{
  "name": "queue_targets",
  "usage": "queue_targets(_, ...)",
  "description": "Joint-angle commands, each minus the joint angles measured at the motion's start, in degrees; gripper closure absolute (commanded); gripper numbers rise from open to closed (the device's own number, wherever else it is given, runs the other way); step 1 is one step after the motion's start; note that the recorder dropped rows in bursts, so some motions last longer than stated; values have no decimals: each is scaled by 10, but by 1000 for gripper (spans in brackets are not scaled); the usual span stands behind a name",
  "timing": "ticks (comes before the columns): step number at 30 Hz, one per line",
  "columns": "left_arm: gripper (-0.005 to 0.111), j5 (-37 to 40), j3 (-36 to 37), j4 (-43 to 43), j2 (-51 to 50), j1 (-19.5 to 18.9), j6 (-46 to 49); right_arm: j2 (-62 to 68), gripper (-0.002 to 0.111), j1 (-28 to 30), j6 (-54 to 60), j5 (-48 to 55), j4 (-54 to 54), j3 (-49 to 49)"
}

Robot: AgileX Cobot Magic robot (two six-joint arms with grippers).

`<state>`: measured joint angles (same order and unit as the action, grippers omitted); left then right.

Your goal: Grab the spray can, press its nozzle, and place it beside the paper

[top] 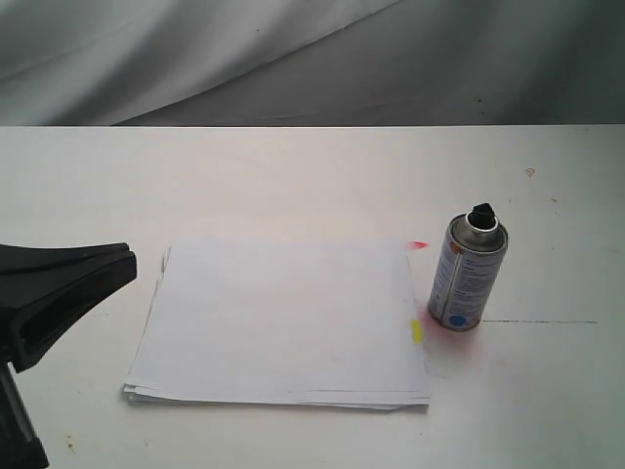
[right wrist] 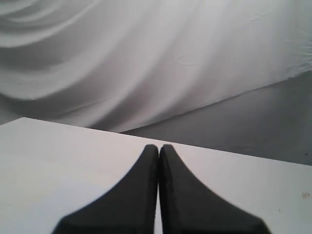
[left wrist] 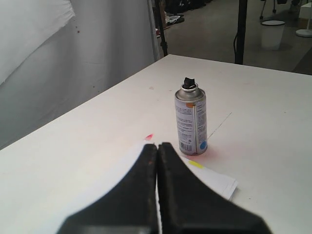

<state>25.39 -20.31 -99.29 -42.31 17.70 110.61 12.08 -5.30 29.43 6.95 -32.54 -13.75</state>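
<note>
The spray can (top: 468, 274) stands upright on the white bench (top: 293, 176), just beside the right-hand edge of the paper (top: 278, 322), its black nozzle (top: 482, 212) seated inside the shiny metal rim. The can's white label carries columns of small black print and a barcode, all too fine to read, and no brand name can be made out. A blue dot (top: 458, 319) sits near its base and an orange patch (left wrist: 189, 105) near the top. A pink-red stain (top: 441, 330) colours the bench around the foot of the can. The paper, a thin stack with slightly uneven edges, bears a yellow mark (top: 417, 331) on the edge nearest the can and a pink-red mark (top: 419, 244) at its far right corner.

The left tool (top: 127, 262) hangs at the left side of the bench, its black fingers pressed together with nothing between them. The can lies well apart from it, across the full width of the paper. The right tool (right wrist: 159, 146), seen only from its own wrist camera, is likewise closed and empty, above the bench and facing a grey cloth backdrop (right wrist: 156, 58), with the paper faintly in its sight at the lower left but not the can.
</note>
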Motion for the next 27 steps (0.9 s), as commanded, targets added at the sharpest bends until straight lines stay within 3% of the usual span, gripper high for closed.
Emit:
queue_targets(1,107,1,3,-7,2,3,4,-2,108,1,6,-39,-10,49)
queue_targets(7,107,-1,3,-7,2,3,4,-2,108,1,-1,-70,-45,117)
queue_targets(19,107,-1,3,-7,2,3,4,-5,108,1,-16,-54,-56,124)
queue_targets(27,107,1,3,-7,2,3,4,-79,108,74,-16,-54,-56,124)
